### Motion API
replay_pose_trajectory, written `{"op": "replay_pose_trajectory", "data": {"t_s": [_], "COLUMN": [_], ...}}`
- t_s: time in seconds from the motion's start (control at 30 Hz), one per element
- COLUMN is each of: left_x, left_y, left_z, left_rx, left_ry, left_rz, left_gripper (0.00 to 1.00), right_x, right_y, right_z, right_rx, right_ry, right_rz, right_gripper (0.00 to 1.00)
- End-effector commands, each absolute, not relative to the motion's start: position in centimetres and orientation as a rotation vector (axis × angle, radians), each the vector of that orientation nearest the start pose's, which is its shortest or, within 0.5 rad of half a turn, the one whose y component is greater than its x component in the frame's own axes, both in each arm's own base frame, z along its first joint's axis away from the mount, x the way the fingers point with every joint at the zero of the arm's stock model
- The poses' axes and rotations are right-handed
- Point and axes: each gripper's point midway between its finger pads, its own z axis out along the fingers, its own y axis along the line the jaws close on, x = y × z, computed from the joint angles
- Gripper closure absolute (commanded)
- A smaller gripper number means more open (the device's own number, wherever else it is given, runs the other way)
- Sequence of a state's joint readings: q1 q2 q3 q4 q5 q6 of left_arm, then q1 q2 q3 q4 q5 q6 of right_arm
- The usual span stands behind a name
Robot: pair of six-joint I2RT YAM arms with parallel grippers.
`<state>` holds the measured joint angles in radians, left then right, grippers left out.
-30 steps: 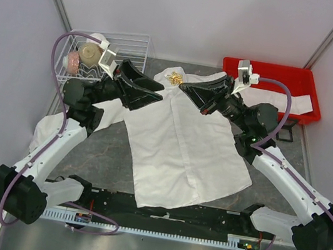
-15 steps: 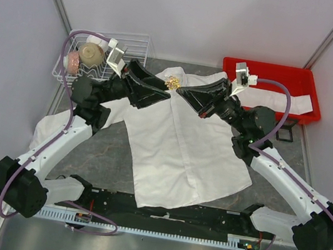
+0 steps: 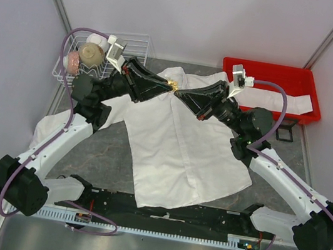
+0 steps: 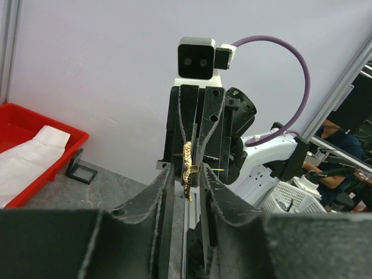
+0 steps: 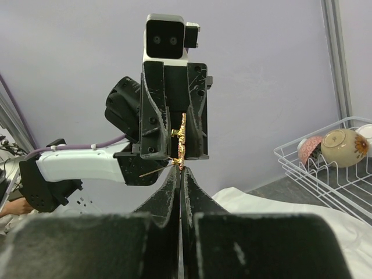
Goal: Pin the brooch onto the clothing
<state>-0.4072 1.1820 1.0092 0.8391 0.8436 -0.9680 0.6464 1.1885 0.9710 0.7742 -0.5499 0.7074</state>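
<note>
1. Black right tool (image 5: 180, 173) is pinching the lower end of the brooch (image 5: 181, 139), its two fingers pressing flush against each other around the metal.
2. Left tool (image 4: 187, 174) is facing the right tool tip to tip. Its jaws are standing a narrow gap apart and straddling the brooch from the opposite side. Whether its pads are touching the metal cannot be told.
3. Brooch, gold-coloured and openwork, is standing upright and edge-on between the two tools. It is being held off the fabric, over the collar end of the clothing (image 3: 183, 140).
4. Clothing, a white collared shirt, is lying spread front-up on the table (image 3: 105, 153). Its collar is pointing to the far side and its placket is running toward the near edge. One sleeve is trailing off to the near left beside the left arm.
5. White wire basket (image 3: 138, 41) is sitting at the far left corner, just behind the left arm's wrist, and is holding bowls (image 3: 91, 54).
6. Red bin (image 3: 270, 71) is sitting at the far right, well apart from the brooch, and is holding a folded white cloth (image 3: 287, 103).
</note>
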Motion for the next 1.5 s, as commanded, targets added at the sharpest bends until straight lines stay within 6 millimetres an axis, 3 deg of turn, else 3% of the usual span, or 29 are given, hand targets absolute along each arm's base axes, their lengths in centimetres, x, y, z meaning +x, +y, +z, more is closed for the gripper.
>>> {"op": "replay_pose_trajectory", "data": {"t_s": [0.0, 0.07, 0.1, 0.13, 0.17, 0.27, 0.4, 0.47, 0.5, 0.53, 0.6, 0.63, 0.67, 0.73, 0.97, 1.1, 1.3, 1.47], "left_x": [22.4, 22.5, 22.5, 22.6, 22.7, 22.8, 22.0, 20.8, 19.9, 19.5, 18.4, 18.0, 17.7, 17.1, 14.9, 14.0, 13.3, 13.2], "left_y": [-26.7, -26.7, -26.6, -26.5, -26.2, -24.5, -23.2, -23.2, -23.1, -23.2, -23.5, -23.6, -23.7, -23.9, -24.2, -24.1, -24.4, -24.5], "left_z": [47.7, 47.6, 47.6, 47.4, 47.0, 45.4, 42.2, 41.1, 39.9, 39.6, 39.2, 39.1, 38.8, 38.7, 36.5, 35.4, 35.0, 34.8], "left_rx": [0.592, 0.597, 0.601, 0.604, 0.617, 0.662, 0.766, 0.899, 0.953, 0.971, 1.014, 1.03, 1.029, 1.04, 1.097, 1.155, 1.219, 1.232], "left_ry": [1.112, 1.11, 1.113, 1.128, 1.143, 1.207, 1.322, 1.304, 1.351, 1.362, 1.377, 1.376, 1.401, 1.411, 1.45, 1.453, 1.421, 1.42], "left_rz": [-1.583, -1.575, -1.57, -1.567, -1.549, -1.492, -1.396, -1.347, -1.363, -1.384, -1.44, -1.453, -1.473, -1.493, -1.551, -1.547, -1.516, -1.496], "left_gripper": [0.74, 0.83, 0.87, 0.92, 0.98, 0.98, 0.98, 0.98, 0.98, 0.98, 0.98, 0.98, 0.98, 0.98, 0.98, 0.98, 0.98, 0.98], "right_x": [21.5, 21.5, 21.6, 21.4, 22.2, 24.1, 24.3, 23.9, 23.5, 23.4, 23.4, 23.8, 23.4, 22.7, 17.4, 15.6, 14.7, 14.6], "right_y": [31.3, 31.3, 31.5, 31.6, 31.3, 29.0, 25.8, 25.7, 26.2, 27.0, 27.8, 28.7, 29.1, 30.0, 31.8, 32.1, 33.2, 34.1], "right_z": [45.8, 45.7, 45.1, 44.6, 43.9, 40.6, 37.3, 37.3, 37.9, 37.4, 38.6, 37.9, 38.6, 38.6, 37.9, 37.6, 36.5, 35.9], "right_rx": [-0.539, -0.563, -0.579, -0.623, -0.666, -0.71, -0.849, -0.894, -0.933, -0.976, -0.989, -1.009, -1.039, -1.097, -1.289, -1.357, -1.409, -1.409], "right_ry": [1.051, 1.047, 1.076, 1.098, 1.105, 1.26, 1.363, 1.37, 1.373, 1.386, 1.381, 1.401, 1.376, 1.342, 1.259, 1.25, 1.287, 1.34], "right_rz": [1.496, 1.475, 1.462, 1.447, 1.358, 1.201, 1.009, 1.012, 1.061, 1.127, 1.201, 1.237, 1.263, 1.287, 1.395, 1.416, 1.422, 1.41], "right_gripper": [1.0, 0.93, 0.83, 0.64, 0.56, 0.36, 0.18, 0.11, 0.02, 0.02, 0.02, 0.03, 0.1, 0.14, 0.34, 0.34, 0.39, 0.55]}}
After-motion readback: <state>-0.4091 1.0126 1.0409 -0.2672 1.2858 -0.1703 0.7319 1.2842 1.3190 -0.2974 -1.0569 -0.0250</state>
